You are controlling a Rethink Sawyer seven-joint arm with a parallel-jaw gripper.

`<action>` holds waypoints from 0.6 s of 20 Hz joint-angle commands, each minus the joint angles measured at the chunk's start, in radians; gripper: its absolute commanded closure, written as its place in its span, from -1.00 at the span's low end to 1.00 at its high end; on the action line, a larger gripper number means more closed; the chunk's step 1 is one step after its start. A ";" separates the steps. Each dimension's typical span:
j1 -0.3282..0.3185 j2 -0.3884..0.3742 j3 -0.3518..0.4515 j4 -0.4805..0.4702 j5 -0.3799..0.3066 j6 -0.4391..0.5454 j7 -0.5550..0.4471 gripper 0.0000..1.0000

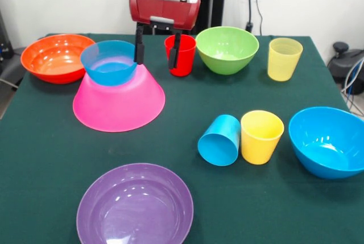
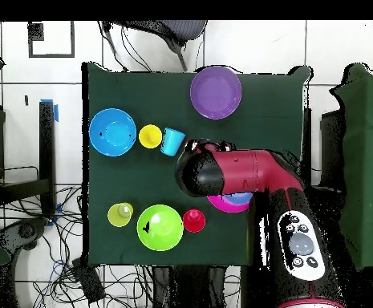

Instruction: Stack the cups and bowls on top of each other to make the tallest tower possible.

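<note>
Tower (image 1: 119, 93): large pink bowl (image 1: 119, 103) upside down on the green table (image 1: 45, 158), with a small blue bowl (image 1: 109, 62) sitting upright on its base. Mostly hidden under the arm in the overhead view; only a pink and blue edge shows (image 2: 231, 200).

Gripper (image 1: 157, 48): hangs high over the table, nearer the front camera than the small blue bowl and the red cup (image 1: 182, 55); jaws apart, holding nothing; one finger (image 1: 139, 46) only overlaps the blue bowl's rim in the front view, not touching it.

Orange bowl (image 1: 56, 57): upright, just beside the tower.

Green bowl (image 1: 227, 49): upright, between the red cup and the pale yellow cup (image 1: 284, 58).

Blue cup (image 1: 220, 140): on its side, touching the upright opaque yellow cup (image 1: 261, 136).

Medium blue bowl (image 1: 330, 140): upright, near the yellow cup.

Purple bowl (image 1: 135, 205): upright, alone at the table's near edge.
</note>
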 commanded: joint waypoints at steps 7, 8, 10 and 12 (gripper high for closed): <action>0.046 0.080 0.003 -0.099 0.034 0.118 0.068 -1.00; 0.052 0.091 0.000 -0.111 0.036 0.120 0.074 -1.00; 0.051 0.104 0.009 -0.125 0.048 0.121 0.071 -1.00; 0.021 0.108 0.052 -0.117 0.073 0.097 0.044 -1.00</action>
